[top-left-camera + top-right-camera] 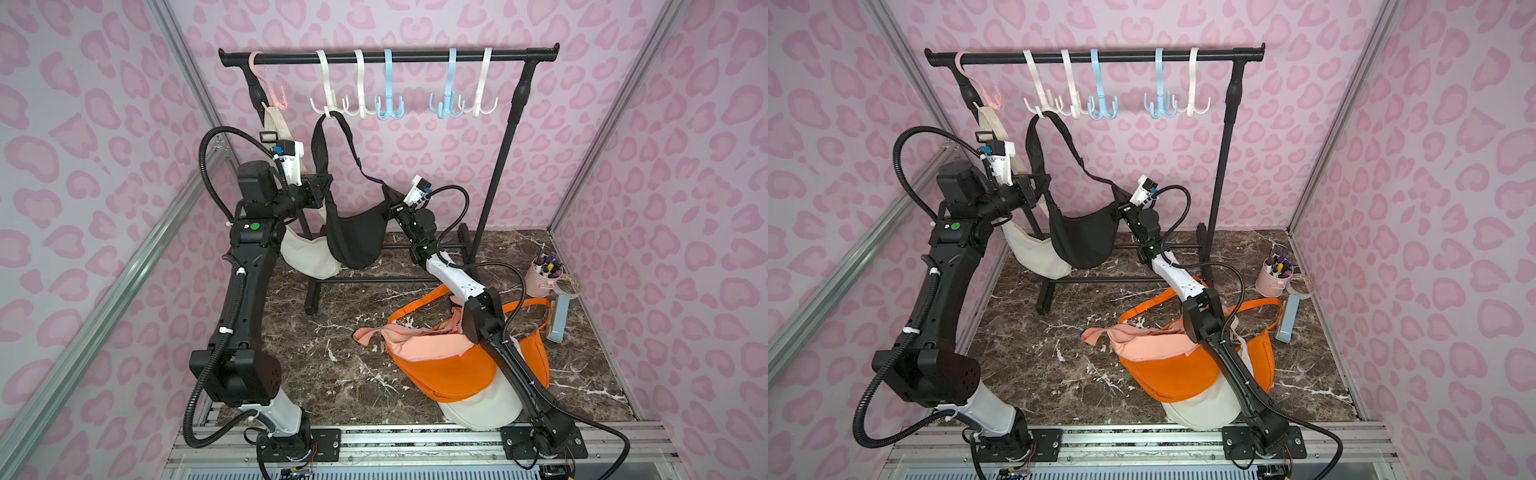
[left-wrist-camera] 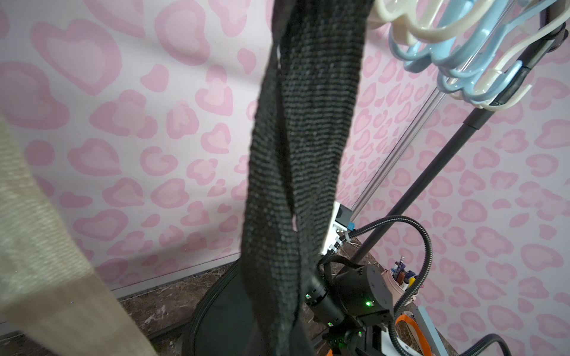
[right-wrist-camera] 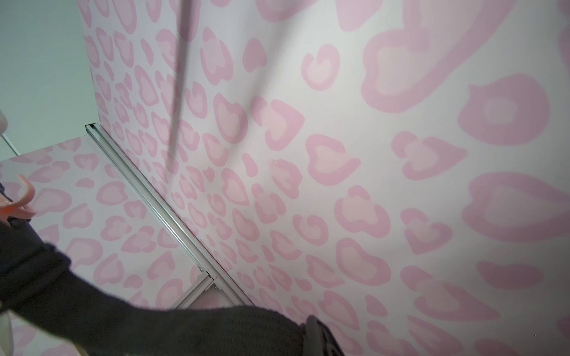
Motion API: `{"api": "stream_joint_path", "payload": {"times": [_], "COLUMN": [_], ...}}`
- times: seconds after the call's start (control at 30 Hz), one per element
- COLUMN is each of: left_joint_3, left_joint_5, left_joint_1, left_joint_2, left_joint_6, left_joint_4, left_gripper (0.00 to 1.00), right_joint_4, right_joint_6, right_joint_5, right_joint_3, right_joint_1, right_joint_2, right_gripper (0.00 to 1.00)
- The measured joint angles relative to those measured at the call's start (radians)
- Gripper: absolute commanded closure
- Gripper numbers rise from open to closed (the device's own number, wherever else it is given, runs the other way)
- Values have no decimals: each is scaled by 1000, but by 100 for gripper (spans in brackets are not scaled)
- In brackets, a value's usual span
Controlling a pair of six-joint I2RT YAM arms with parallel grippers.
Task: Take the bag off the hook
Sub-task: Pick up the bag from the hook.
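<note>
Presently the black bag (image 1: 353, 239) is hung between the two pincers, its strap (image 1: 318, 141) looped over a prong of the white hook (image 1: 325, 83) above the left pincer (image 1: 323, 189); that pincer is closed narrow on the strap's near leg, which is seen in the left wrist view rising straight ahead of it; the right pincer (image 1: 390, 207) is likewise closed, seemingly on the bag's end where the strap joins, though its fingers are hidden by fabric. The step in hand is judged to be the lift-off; it is best done with both pincers raised together, so that the loop is slackened, then carried up and outward past the prong's upturned tip, never dragged down against it. The cream bag (image 1: 309, 262) is hung just below the left pincer, its beige strap (image 2: 40, 240) beside the held one, and should not be snagged; neighbouring hooks on the rail (image 1: 415, 56) are close, so the loop is to be kept narrow; the orange bag (image 1: 440, 370) is laid on the surface (image 1: 332, 357) well below the right pincer.
</note>
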Motion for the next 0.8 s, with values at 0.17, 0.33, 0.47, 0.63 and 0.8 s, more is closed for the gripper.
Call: {"api": "stream_joint_path", "payload": {"times": [0.17, 0.33, 0.47, 0.63, 0.8], "left_joint_3": [12, 47, 87, 155, 206], "left_joint_5": [-8, -8, -28, -53, -71], "left_joint_1": [21, 19, 19, 20, 19], "left_joint_2": [0, 10, 33, 50, 53], "left_joint_6": [-29, -41, -67, -92, -100], "left_joint_4": [7, 28, 25, 18, -7], "left_gripper": [97, 97, 97, 97, 97], "right_joint_4": [-35, -99, -147, -190, -213], "right_joint_6": [-2, -8, -7, -7, -7], "right_joint_5": [-16, -48, -73, -95, -111], "right_joint_3": [-57, -66, -66, -66, -66], "right_joint_1": [0, -3, -9, -14, -10], "right_joint_2": [-108, -175, -224, -277, -319], "right_gripper": [100, 100, 100, 100, 100]}}
